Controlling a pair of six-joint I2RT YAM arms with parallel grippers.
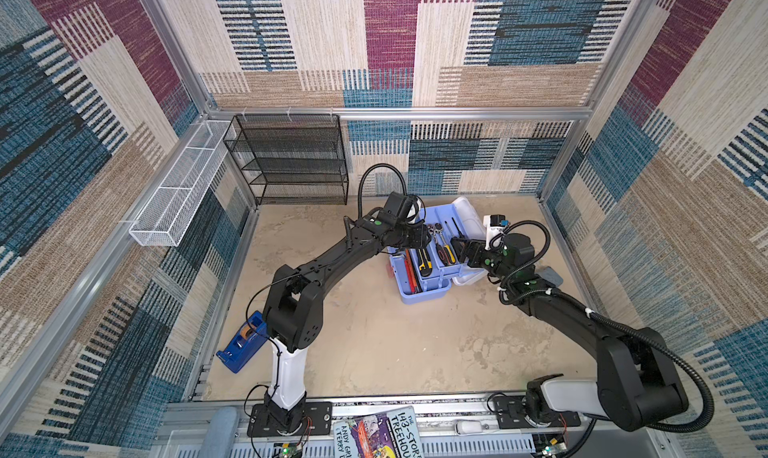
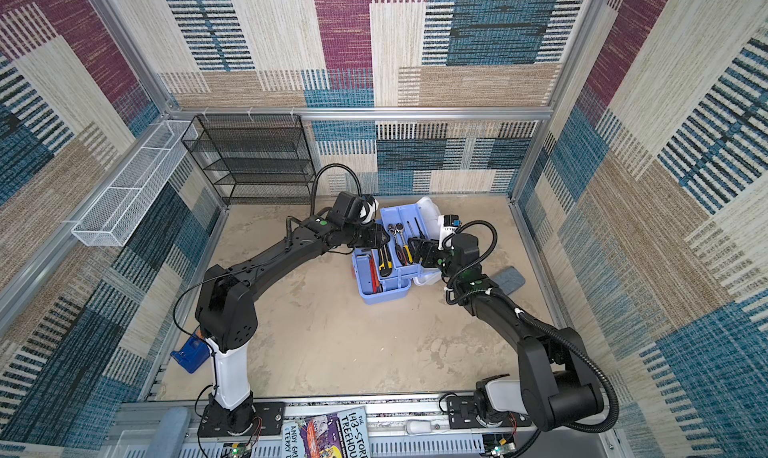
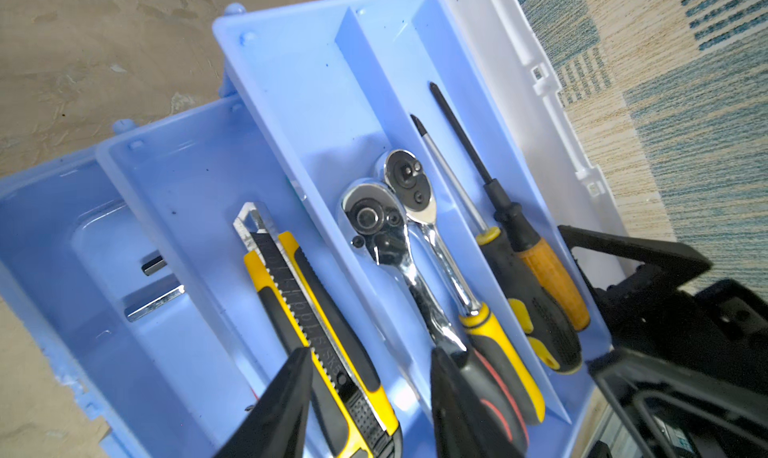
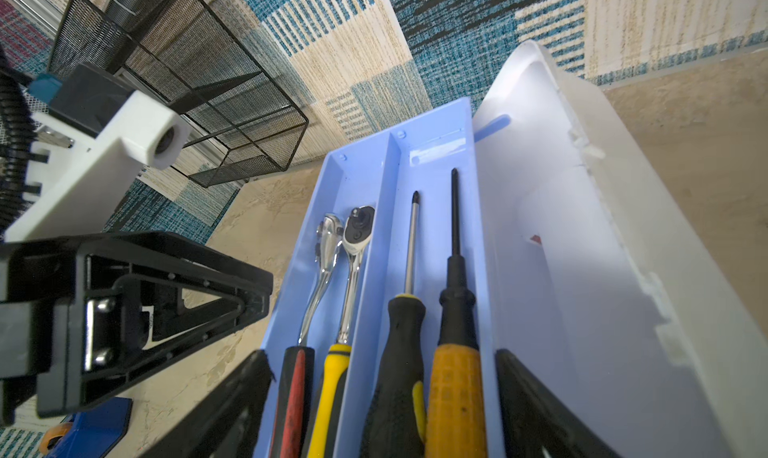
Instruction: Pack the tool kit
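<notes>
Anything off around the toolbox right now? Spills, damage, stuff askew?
Nothing visibly spilled or broken. The toolbox is open, trays fanned out, tools all inside. Only quirks: the two ratchets lie crowded with heads touching, and a blue tape dispenser sits askew at the left edge of the table.

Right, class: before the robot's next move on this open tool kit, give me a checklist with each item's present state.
1. Both ratchets inside upper tray: ok.
2. Both screwdrivers in its neighbouring compartment: ok.
3. Utility knife flat in lower tray: ok.
4. White lid open: ok.
5. Right hand straddles upper tray; gripping it: cannot tell.
6. Trays folded over base: not ok, fanned out.
</notes>
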